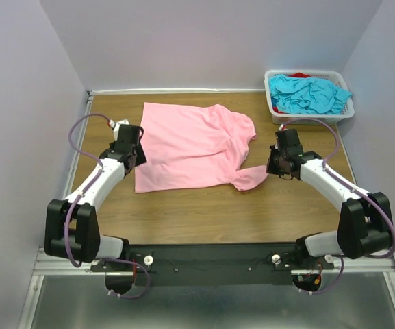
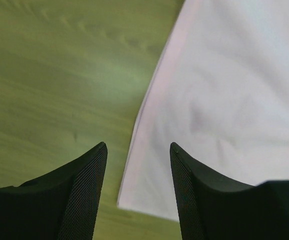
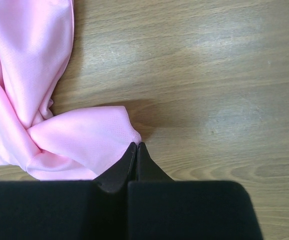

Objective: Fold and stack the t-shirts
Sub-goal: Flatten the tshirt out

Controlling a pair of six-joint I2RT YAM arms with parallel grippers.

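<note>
On the tabletop (image 1: 183, 212) the pink t-shirt (image 1: 190, 144) lies spread at centre, mostly flat but with one sleeve (image 3: 84, 142) twisted out toward 4 o'clock, so I judge the step to be smoothing before the first fold. The white basket (image 1: 320, 118) at 1 o'clock holds the turquoise t-shirts (image 1: 308, 94), well apart and blocking nothing. The left claw (image 2: 138, 165) is part open astride the shirt's 9 o'clock edge. The right claw (image 3: 135, 147) is pressed closed at the sleeve tip, and whether it nips cloth I cannot tell; next it should draw that sleeve flat.
</note>
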